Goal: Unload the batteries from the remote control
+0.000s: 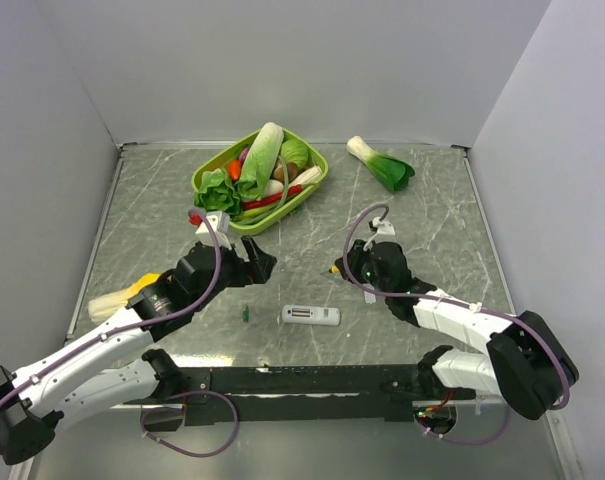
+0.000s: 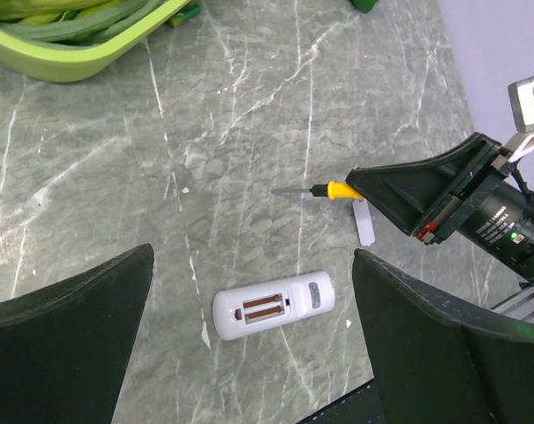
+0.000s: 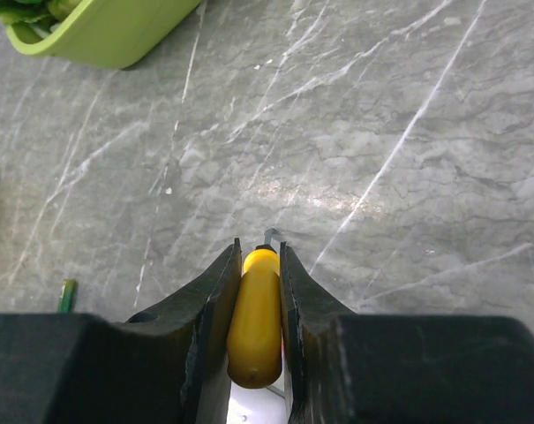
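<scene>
Closest to the wrist camera of your left arm (image 1: 102,345) are its two black fingers (image 2: 63,353), one in each lower corner of that view. The left jaws stand wide apart and hold nothing. Between the fingers in that view, lower down on the grey marble desk (image 1: 432,220), you see the remote control (image 2: 274,305). It lies flat with its back side up, and the battery compartment is uncovered. Two brownish slots show inside it, and I cannot tell if something sits in them.

From the top view, the remote control lies near the front edge of the desk, between both arms, and it touches neither of them. One battery (image 1: 244,314), small and dark green, lies on the desk to the left of the remote control, near it but apart from it.

On your right arm (image 1: 452,310), the right jaws are clamped on the yellow handle of a screwdriver (image 3: 256,314). Its thin metal tip points toward the middle of the desk and does not touch the remote control. A small white cover strip (image 2: 364,221) lies on the desk just beside the handle.

At the far side stands a green basket (image 1: 307,195) filled with vegetables (image 1: 262,160). A bok choy (image 1: 382,163) lies alone to the right of it.
</scene>
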